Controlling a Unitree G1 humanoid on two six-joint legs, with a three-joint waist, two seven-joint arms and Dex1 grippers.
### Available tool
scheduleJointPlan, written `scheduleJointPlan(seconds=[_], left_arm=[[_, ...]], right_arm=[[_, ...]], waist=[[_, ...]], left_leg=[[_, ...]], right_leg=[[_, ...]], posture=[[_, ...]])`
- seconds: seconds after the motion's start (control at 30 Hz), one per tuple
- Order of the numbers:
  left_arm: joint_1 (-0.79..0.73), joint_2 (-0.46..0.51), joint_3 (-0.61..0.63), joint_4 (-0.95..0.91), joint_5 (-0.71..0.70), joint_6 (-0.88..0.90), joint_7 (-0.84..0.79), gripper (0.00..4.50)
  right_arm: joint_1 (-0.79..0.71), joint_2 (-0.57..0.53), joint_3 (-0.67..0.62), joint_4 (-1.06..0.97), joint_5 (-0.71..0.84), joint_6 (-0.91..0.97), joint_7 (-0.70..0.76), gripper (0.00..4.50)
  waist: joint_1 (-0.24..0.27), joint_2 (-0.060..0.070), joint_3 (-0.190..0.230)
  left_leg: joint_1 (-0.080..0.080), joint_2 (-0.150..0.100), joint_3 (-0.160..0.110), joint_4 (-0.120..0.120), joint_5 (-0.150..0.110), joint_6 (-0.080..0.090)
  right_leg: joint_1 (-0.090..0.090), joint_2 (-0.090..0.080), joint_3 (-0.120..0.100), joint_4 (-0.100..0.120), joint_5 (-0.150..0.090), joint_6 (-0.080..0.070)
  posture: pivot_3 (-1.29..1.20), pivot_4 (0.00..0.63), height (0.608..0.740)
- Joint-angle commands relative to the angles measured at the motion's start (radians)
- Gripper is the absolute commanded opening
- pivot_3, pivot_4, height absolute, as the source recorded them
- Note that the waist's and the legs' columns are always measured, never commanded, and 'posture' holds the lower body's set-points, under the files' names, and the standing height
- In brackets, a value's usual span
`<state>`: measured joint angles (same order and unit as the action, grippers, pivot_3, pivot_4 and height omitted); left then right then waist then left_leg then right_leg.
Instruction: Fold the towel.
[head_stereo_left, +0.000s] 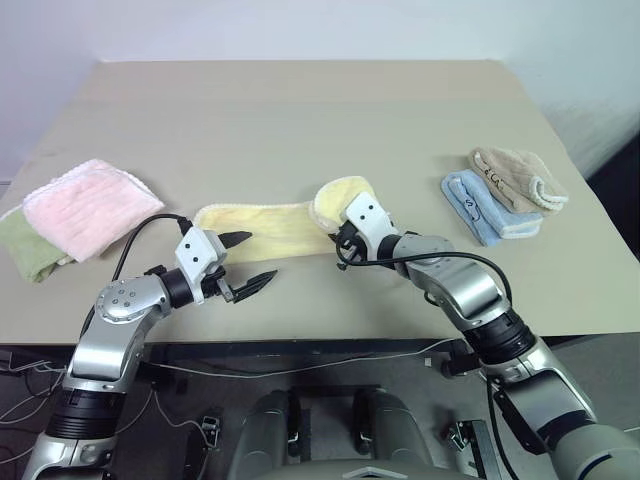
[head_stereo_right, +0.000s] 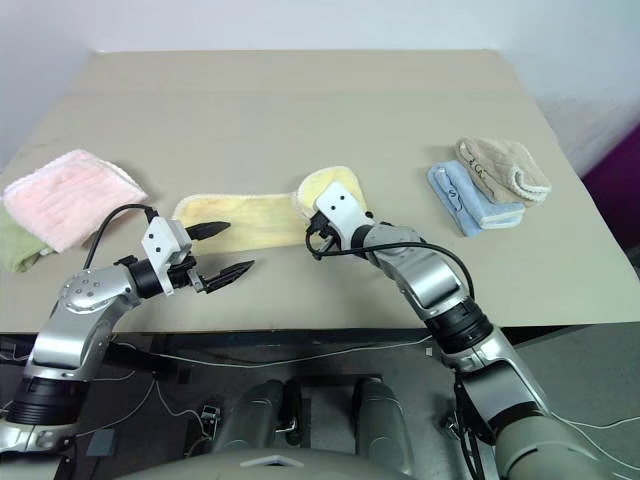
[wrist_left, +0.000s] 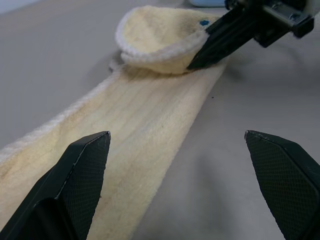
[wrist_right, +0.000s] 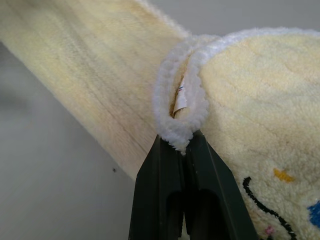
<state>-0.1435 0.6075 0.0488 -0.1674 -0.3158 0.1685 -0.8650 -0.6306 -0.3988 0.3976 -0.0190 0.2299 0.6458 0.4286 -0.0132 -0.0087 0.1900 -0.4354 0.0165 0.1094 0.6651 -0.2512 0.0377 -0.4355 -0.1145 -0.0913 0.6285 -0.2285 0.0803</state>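
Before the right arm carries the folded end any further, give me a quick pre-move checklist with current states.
1. Right gripper shut on the towel at its edge: ok.
2. Lifted end curled over the flat strip: ok.
3. Left gripper open, over the near end, not touching the cloth: ok.
4. Edges lined up for a square fold: cannot tell.
5. Pink towel and the beige and blue towels lie apart from the fold path: ok.

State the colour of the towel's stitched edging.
Whitish, against the pale yellow towel; the edging is clearest in the right wrist view.
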Motion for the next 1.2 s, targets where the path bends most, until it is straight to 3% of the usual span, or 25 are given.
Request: scheduleJointPlan(seconds=[0.03, 0.2, 0.43, 0.57, 0.7, 0.77, 1.03, 1.2], left_arm=[[0.019, -0.001, 0.007, -0.059, -0.012, 0.003, 0.01, 4.5], [0.027, -0.007, 0.004, -0.071, -0.014, 0.013, 0.017, 4.5], [0.053, -0.028, 0.01, -0.099, -0.042, 0.046, 0.027, 4.5], [0.099, -0.073, 0.06, -0.145, -0.132, 0.107, 0.073, 4.5], [0.148, -0.123, 0.113, -0.209, -0.218, 0.18, 0.15, 4.5], [0.158, -0.154, 0.137, -0.234, -0.261, 0.224, 0.204, 4.5], [0.156, -0.303, 0.197, -0.303, -0.399, 0.41, 0.503, 4.5], [0.169, -0.394, 0.245, -0.343, -0.462, 0.465, 0.68, 4.5]], right_arm=[[-0.014, 0.026, -0.012, -0.013, -0.036, -0.027, 0.023, 0.01], [0.001, 0.056, -0.027, -0.023, -0.051, -0.019, 0.049, 0.01], [0.035, 0.066, -0.12, -0.104, 0.016, 0.017, 0.108, 2.35], [0.067, 0.023, -0.207, -0.17, 0.045, -0.007, 0.145, 3.69], [0.051, 0.012, -0.313, -0.163, 0.089, -0.019, 0.15, 3.52], [0.023, 0.018, -0.338, -0.094, 0.077, -0.038, 0.137, 2.99], [-0.114, 0.129, -0.303, 0.302, -0.036, -0.288, 0.109, 0.17], [-0.128, 0.185, -0.251, 0.537, -0.118, -0.44, 0.135, 0.04]], waist=[[-0.002, 0.0, 0.0], [-0.001, 0.0, 0.0], [-0.001, 0.0, 0.0], [0.001, 0.0, 0.0], [0.0, 0.0, 0.0], [0.0, 0.0, 0.0], [-0.003, -0.001, 0.0], [0.0, -0.001, -0.001]], left_leg=[[0.0, 0.0, 0.0, 0.0, 0.0, 0.0], [0.0, 0.0, 0.0, 0.0, 0.0, 0.0], [0.0, 0.0, 0.0, 0.0, 0.0, 0.0], [0.0, 0.0, -0.001, 0.0, 0.0, 0.0], [0.0, 0.0, -0.001, 0.0, 0.0, 0.0], [0.0, 0.0, -0.001, 0.0, 0.0, 0.0], [0.0, 0.0, -0.001, 0.0, 0.0, 0.0], [0.001, 0.0, -0.002, 0.001, 0.002, -0.003]], right_leg=[[0.0, 0.0, 0.0, 0.0, 0.0, 0.0], [0.0, 0.0, 0.0, 0.0, 0.0, 0.0], [0.0, 0.0, 0.0, 0.0, 0.0, 0.0], [0.0, 0.0, 0.0, 0.0, 0.0, 0.0], [0.0, -0.002, 0.0, 0.0, 0.0, 0.0], [0.0, -0.002, -0.001, 0.0, 0.0, 0.0], [0.001, 0.001, -0.001, 0.001, 0.0, 0.0], [0.002, 0.001, -0.001, 0.001, 0.0, 0.0]], posture=[[0.0, 0.15, 0.74], [0.0, 0.15, 0.74], [0.0, 0.15, 0.74], [0.0, 0.15, 0.74], [0.0, 0.15, 0.74], [0.0, 0.15, 0.74], [0.0, 0.15, 0.74], [0.0, 0.15, 0.74]])
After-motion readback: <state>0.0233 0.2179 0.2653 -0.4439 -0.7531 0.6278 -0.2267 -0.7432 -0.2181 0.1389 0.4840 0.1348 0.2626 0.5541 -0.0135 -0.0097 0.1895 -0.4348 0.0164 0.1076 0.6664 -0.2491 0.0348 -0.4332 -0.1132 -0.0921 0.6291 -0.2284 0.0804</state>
